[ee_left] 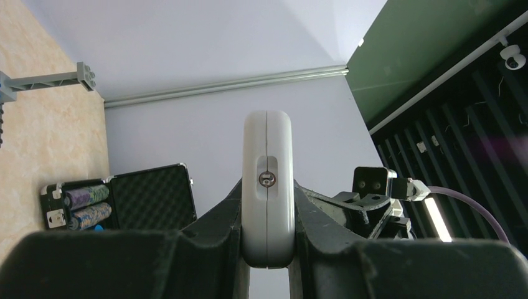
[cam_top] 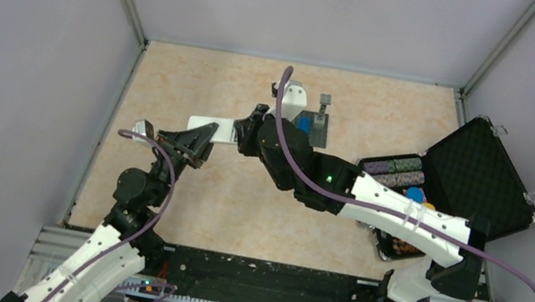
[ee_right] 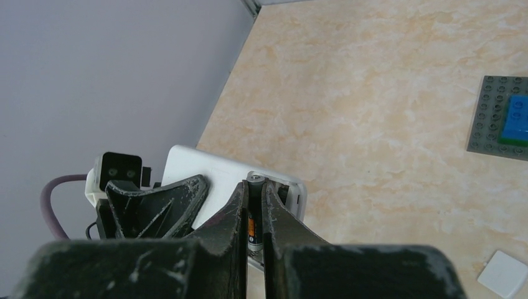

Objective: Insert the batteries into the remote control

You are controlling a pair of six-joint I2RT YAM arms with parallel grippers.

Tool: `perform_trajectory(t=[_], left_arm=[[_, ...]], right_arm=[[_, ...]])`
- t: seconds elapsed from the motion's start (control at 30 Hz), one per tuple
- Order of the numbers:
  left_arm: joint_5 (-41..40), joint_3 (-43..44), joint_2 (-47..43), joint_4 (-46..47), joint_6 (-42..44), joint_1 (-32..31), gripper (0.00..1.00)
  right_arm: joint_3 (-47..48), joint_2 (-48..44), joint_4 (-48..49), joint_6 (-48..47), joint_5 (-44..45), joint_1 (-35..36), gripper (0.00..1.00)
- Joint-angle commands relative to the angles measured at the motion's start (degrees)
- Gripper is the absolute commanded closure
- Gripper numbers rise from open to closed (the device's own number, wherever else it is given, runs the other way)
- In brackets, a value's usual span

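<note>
— Which colours do you see on the remote (ee_left: 267, 187)?
— You see plain white; the battery (ee_right: 254, 227) is dark with a silver tip.
— And around you?
— Your table (cam_top: 238, 204) is beige, marbled. The plate (ee_right: 492, 99) is grey, studded, its block (ee_right: 520, 112) blue. The case (cam_top: 484, 177) is black, its chips (cam_top: 401, 175) striped purple and green.

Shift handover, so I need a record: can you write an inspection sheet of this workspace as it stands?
Surface: beige marbled tabletop, nothing spilled seen.
Job's things: remote control in the left gripper; one battery at its end; second battery not seen.
Clutter: open black case of poker chips; grey plate with blue block; small white piece.
Grippers: left gripper shut on remote control; right gripper shut on battery.
Cables: purple cable loops over the right arm.
Surroundings: grey walls.
</note>
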Motion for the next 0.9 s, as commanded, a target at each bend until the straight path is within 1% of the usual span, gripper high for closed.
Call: perform_trajectory(t=[0.0, 0.47, 0.67, 0.87], left_arm=[[-0.2, -0.1, -0.3, 9.9, -1.4, -0.1, 1.00], [-0.2, -0.1, -0.6, 9.9, 0.5, -0.1, 1.00], [-0.5, -0.1, -1.1, 9.1, 0.4, 0.0, 1.00], [-0.9, -0.1, -2.2, 6.4, 0.5, 0.0, 1.00]], right_arm=[[0.2, -0.3, -2.0, 0.8, -1.6, 0.8, 0.94], [1.4, 0.1, -3.6, 1.0, -2.4, 0.8, 0.89], [1.6, 0.1, -4.1, 0.9, -0.4, 0.8, 0.83], [2.5, 0.3, -5.4, 1.1, 1.7, 0.8, 0.80]])
